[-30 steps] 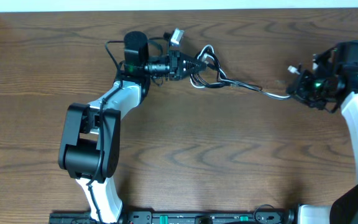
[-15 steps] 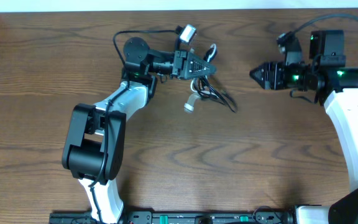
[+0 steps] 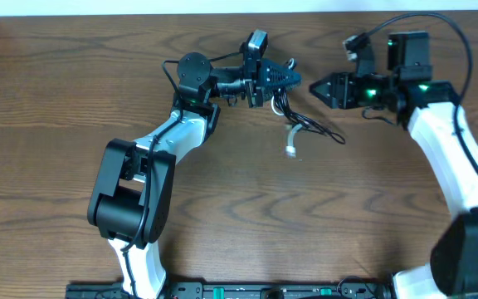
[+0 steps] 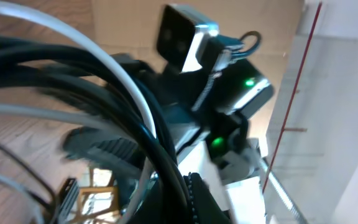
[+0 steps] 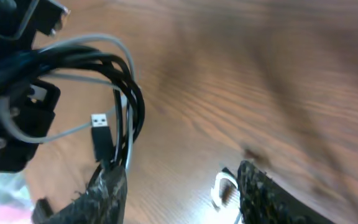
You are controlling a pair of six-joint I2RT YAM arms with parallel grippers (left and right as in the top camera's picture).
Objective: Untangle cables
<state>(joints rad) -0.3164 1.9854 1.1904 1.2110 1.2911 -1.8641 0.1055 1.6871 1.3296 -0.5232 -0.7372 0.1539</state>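
My left gripper [image 3: 291, 79] is shut on the bundle of cables and holds it above the far middle of the table. The black cable [image 3: 320, 129] hangs from it and loops down to the right. The white cable's plug end [image 3: 291, 150] dangles below. In the left wrist view the black strands [image 4: 135, 124] and a white strand [image 4: 114, 68] run through the jaws [image 4: 188, 202]. My right gripper [image 3: 317, 90] is open and empty just right of the bundle, pointing at it. In the right wrist view its fingers [image 5: 179, 193] are spread, with the black loops [image 5: 129, 87] and a USB plug [image 5: 102, 138] ahead to the left.
The brown wooden table [image 3: 247, 216] stretches under both arms. A white wall edge [image 3: 222, 7] runs along the far side. The left arm's base [image 3: 178, 291] stands at the front left.
The right gripper let go of the cable end and swung left toward the bundle. The left gripper carried the bundle up and to the right, dragging the loose ends after it.
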